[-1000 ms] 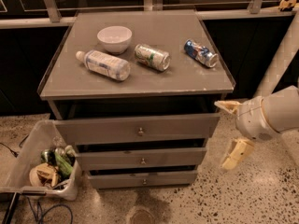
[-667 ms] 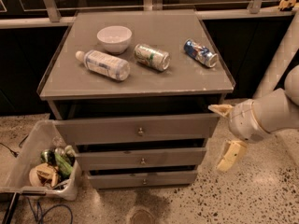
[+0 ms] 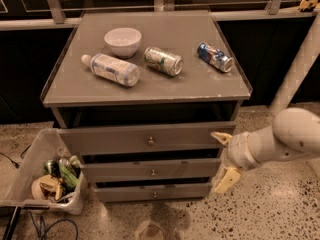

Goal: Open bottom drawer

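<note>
The bottom drawer [image 3: 125,192], a shallow grey front with one small round knob, sits lowest in the cabinet [image 3: 200,86]. The hand [image 3: 223,158] hangs beside the drawers' right edge, spread wide, holding nothing.

Gripper [image 3: 218,162] moved left and down over the past second, lower finger [image 3: 226,180] now just right of the bottom drawer [image 3: 125,192].

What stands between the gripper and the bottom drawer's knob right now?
Nothing visible. The open gripper hangs at the right end of the middle drawer; the knob on the bottom drawer is exposed.
</note>
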Action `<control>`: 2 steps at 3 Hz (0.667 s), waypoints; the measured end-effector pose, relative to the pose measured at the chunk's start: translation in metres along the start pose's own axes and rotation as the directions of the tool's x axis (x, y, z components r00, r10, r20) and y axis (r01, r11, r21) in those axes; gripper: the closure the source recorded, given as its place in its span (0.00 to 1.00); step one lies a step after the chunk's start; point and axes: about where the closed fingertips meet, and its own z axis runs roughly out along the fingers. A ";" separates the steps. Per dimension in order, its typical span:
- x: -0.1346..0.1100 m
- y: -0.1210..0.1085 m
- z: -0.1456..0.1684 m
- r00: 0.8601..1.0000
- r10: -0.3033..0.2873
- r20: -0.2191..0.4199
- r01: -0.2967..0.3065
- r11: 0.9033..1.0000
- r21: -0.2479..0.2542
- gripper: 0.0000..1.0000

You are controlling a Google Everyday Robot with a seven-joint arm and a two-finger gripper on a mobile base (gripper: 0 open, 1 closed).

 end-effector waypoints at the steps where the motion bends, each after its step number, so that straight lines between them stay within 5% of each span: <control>1: 0.016 -0.001 0.045 0.998 -0.011 0.064 0.009 0.999 0.030 0.00; 2: 0.022 0.000 0.087 0.997 -0.057 0.056 0.052 0.995 0.087 0.00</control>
